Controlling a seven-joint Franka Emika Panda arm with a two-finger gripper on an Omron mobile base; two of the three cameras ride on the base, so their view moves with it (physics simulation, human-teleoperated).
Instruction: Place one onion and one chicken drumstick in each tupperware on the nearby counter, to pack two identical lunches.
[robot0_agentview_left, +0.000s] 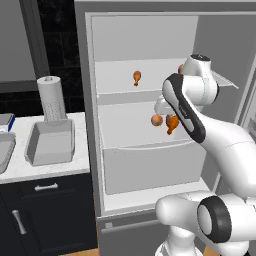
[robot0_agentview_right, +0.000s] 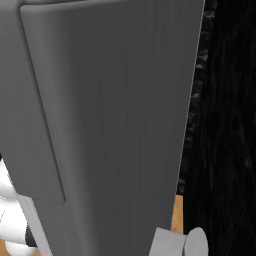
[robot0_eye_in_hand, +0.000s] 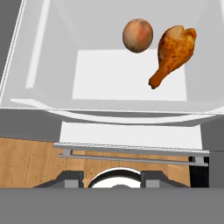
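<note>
Inside the open fridge (robot0_agentview_left: 150, 115), on its middle shelf (robot0_agentview_left: 125, 145), an onion (robot0_agentview_left: 156, 120) sat just beside a chicken drumstick (robot0_agentview_left: 172, 123), the two close together but, as the hand view showed, slightly apart. There the onion (robot0_eye_in_hand: 138, 35) lay to the left of the drumstick (robot0_eye_in_hand: 173, 52), whose thin bone end pointed down toward the shelf's front edge. A second drumstick (robot0_agentview_left: 136, 77) rested alone on the upper shelf (robot0_agentview_left: 130, 90), and a bit of another orange-brown item (robot0_agentview_left: 180, 68) showed past the arm's elbow on that same level. The white arm (robot0_agentview_left: 200, 125) reached into the fridge from the lower right, its forearm covering the hand, so how far the hand stood open could not be told, nor whether it held anything. Left of the fridge, the white marbled surface (robot0_agentview_left: 75, 167) carried a grey tupperware (robot0_agentview_left: 50, 145) with nothing in it, a paper towel roll (robot0_agentview_left: 51, 98) standing behind it, and part of a second container (robot0_agentview_left: 5, 152) at the picture's edge. Black cabinet doors (robot0_agentview_left: 45, 220) with silver handles ran beneath. In the right base view the grey fridge door (robot0_agentview_right: 110, 120) stood close before the camera.
</note>
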